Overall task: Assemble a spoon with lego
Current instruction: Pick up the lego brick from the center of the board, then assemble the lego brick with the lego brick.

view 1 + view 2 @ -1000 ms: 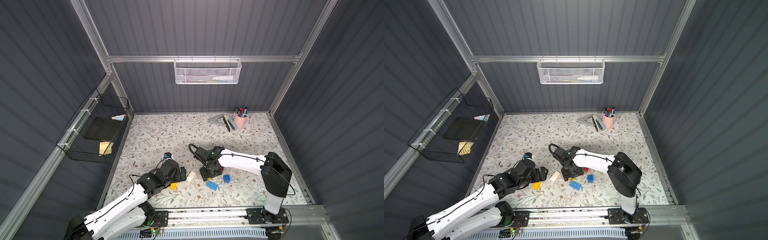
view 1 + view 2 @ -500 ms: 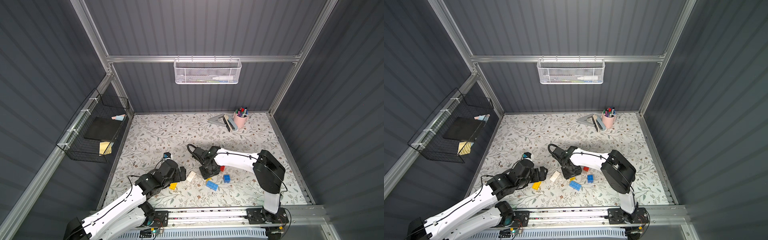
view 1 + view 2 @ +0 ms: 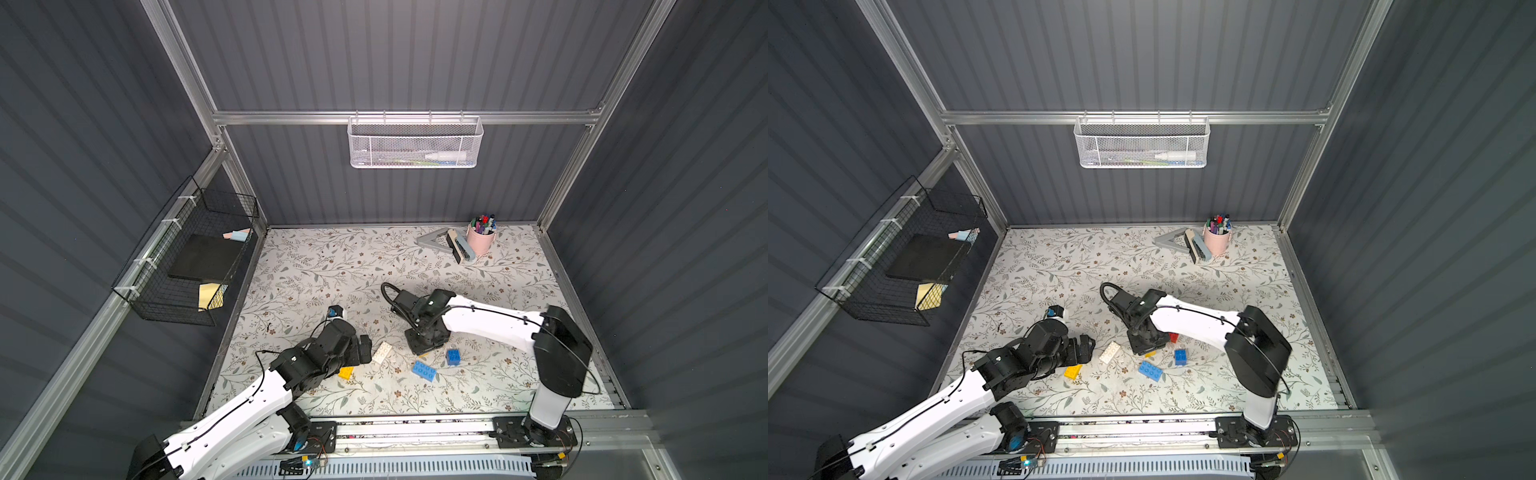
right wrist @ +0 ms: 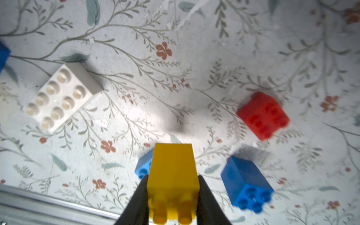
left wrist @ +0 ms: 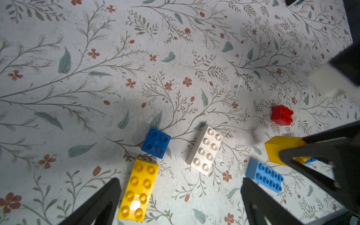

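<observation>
No spoon is in view; the lego lies as separate bricks on the floral mat. My right gripper (image 4: pixel 173 181) is shut on a square yellow brick (image 4: pixel 173 175), low over the mat (image 3: pixel 423 354). Around it lie a red brick (image 4: pixel 263 116), a blue square brick (image 4: pixel 246 183), a light-blue oblong brick (image 3: pixel 424 370) and a white oblong brick (image 3: pixel 382 352). My left gripper (image 5: pixel 180 183) is open well above the mat. A long yellow brick (image 5: pixel 138 190) lies next to one of its fingers, with a dark-blue square brick (image 5: pixel 155 142) at the far end of that brick.
A pink pen cup (image 3: pixel 481 239), a grey triangle and a stapler stand at the back right of the mat. A black wire basket (image 3: pixel 195 257) hangs on the left wall, a white mesh basket (image 3: pixel 413 143) on the back wall. A metal rail (image 3: pixel 415 428) runs along the mat's front edge.
My right gripper has shut on the square yellow brick and its arm has shifted slightly. The left arm has hardly moved.
</observation>
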Robot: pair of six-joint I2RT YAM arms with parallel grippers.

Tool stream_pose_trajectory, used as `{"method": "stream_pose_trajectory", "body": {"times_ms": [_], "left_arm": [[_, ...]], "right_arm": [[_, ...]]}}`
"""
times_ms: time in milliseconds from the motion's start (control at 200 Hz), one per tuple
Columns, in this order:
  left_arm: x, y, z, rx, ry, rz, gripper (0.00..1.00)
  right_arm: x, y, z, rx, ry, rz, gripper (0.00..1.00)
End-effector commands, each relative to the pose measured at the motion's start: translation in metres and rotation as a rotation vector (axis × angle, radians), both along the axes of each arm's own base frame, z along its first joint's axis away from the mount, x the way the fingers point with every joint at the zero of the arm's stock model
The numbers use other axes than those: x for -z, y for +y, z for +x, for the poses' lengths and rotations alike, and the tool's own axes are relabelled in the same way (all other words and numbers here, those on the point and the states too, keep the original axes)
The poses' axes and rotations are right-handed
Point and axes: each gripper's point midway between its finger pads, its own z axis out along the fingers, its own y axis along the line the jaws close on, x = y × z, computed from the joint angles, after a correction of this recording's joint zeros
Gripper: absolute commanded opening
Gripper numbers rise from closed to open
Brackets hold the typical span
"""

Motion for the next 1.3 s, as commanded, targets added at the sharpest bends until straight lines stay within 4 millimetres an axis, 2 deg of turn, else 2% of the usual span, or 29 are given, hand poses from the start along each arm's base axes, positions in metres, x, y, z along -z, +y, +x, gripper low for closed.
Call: {"method": "stream_pose_trajectory", "body": {"times_ms": [0, 125, 215, 340, 510, 700, 1031, 1296], "left_arm": [[-0.004, -0.008, -0.003, 0.068, -0.002, 0.008, 0.99], [-0.004, -0.013, -0.004, 0.089, 0.0, -0.005, 0.99], [-0.006, -0.017, -0.004, 0.098, -0.006, -0.019, 0.99], [-0.003, -0.021, -0.004, 0.105, 0.0, -0.028, 0.99], [-0.002, -0.024, -0.005, 0.109, 0.0, -0.033, 0.99], [-0.002, -0.022, -0.006, 0.106, -0.002, -0.027, 0.99], [0.0, -0.023, -0.005, 0.108, 0.0, -0.02, 0.99], [0.001, -0.023, -0.005, 0.108, 0.004, -0.021, 0.99]], "right_arm": [[-0.017, -0.051, -0.011, 0.065, -0.014, -0.095, 0.25], [-0.019, -0.092, -0.017, 0.148, 0.013, -0.111, 0.24], [-0.019, -0.101, -0.018, 0.149, 0.019, -0.09, 0.24], [-0.012, -0.101, -0.017, 0.14, 0.053, -0.085, 0.23], [0.004, -0.09, -0.011, 0.14, 0.087, -0.083, 0.22], [0.007, -0.082, -0.007, 0.138, 0.086, -0.051, 0.21], [0.019, -0.095, -0.008, 0.164, 0.102, -0.073, 0.21], [0.026, -0.098, -0.014, 0.184, 0.132, -0.079, 0.2]]}}
